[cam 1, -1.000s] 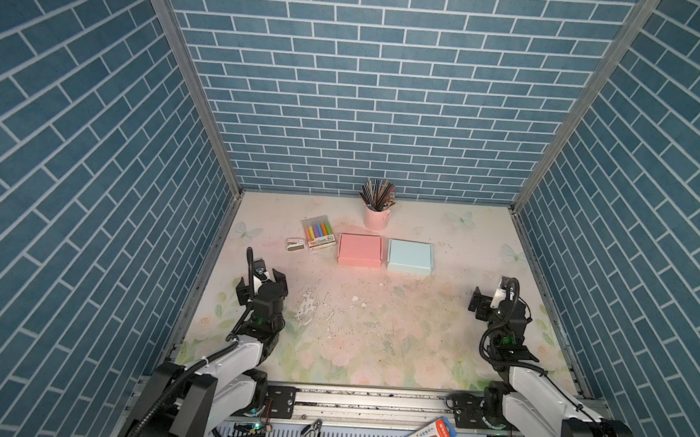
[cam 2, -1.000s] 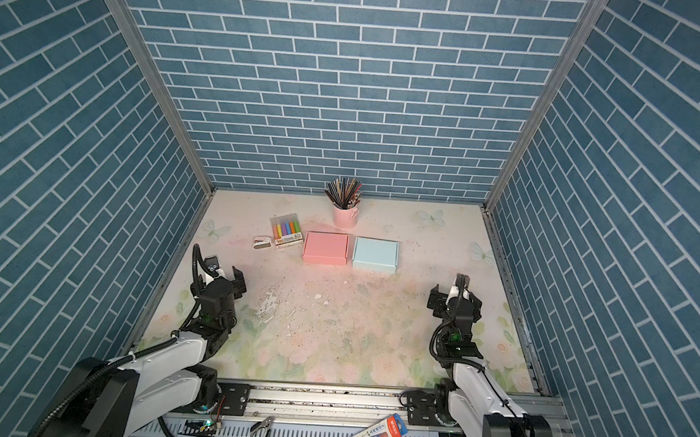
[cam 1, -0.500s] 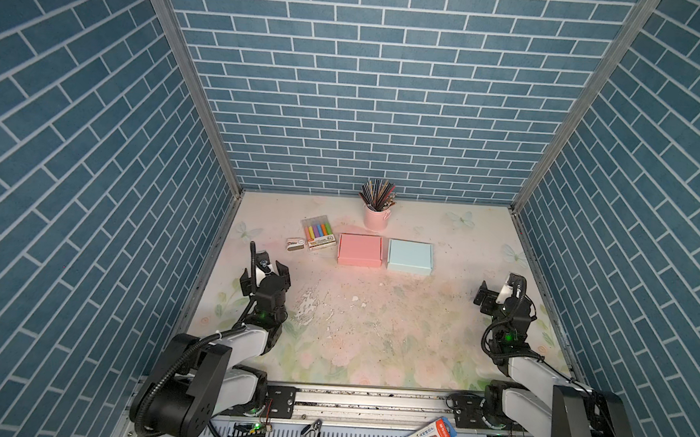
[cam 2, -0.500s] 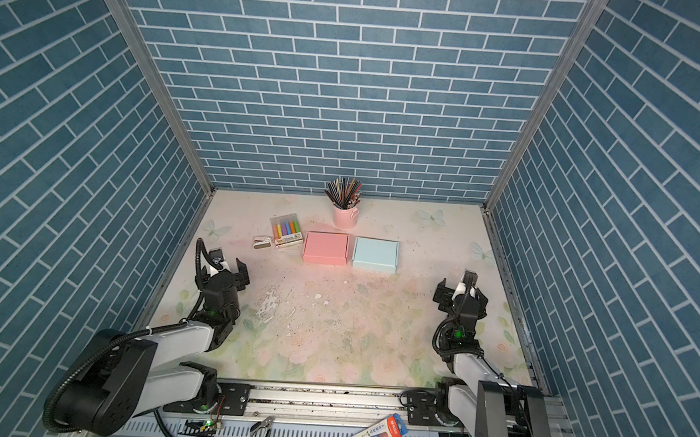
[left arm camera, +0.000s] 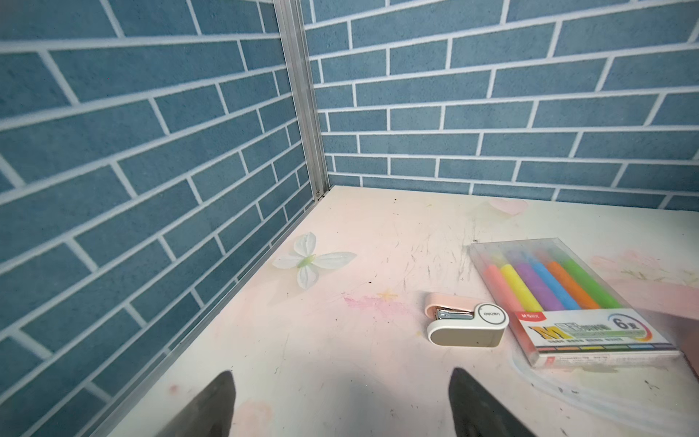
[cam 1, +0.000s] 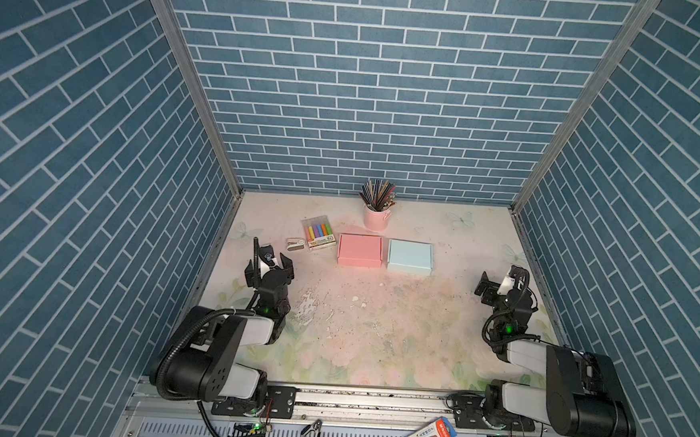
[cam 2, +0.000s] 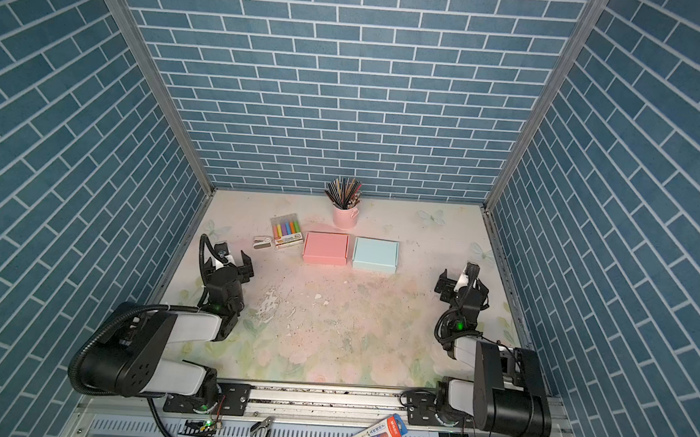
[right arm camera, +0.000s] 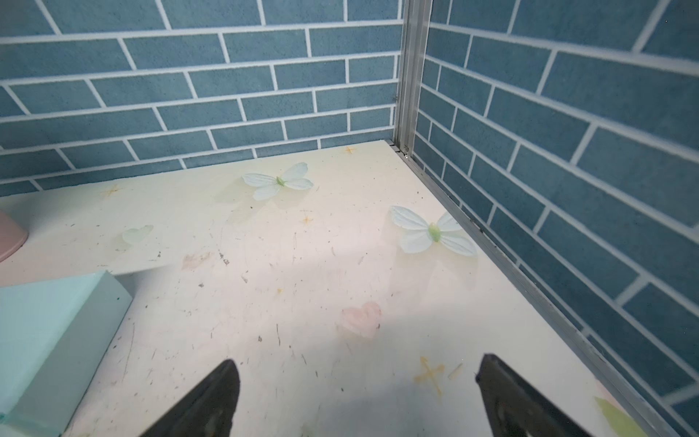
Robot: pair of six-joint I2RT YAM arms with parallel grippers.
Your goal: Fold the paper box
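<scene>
We see left pincer and right pincer both spread wide, empty, well apart from pink box and blue box on tabletop.

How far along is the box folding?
Done: the pink box and blue box both sit closed, side by side. In hand: nothing; the left end effector and right end effector are open and empty, apart from both boxes. Left: no unfolded box shows, so seemingly nothing.

Open floral-print desk lies ahead of the right fingers, with a pale blue paper box off to their inner side. Ahead of the left fingers, a small white stapler and a clear plastic pack of coloured markers lie off to the right.
</scene>
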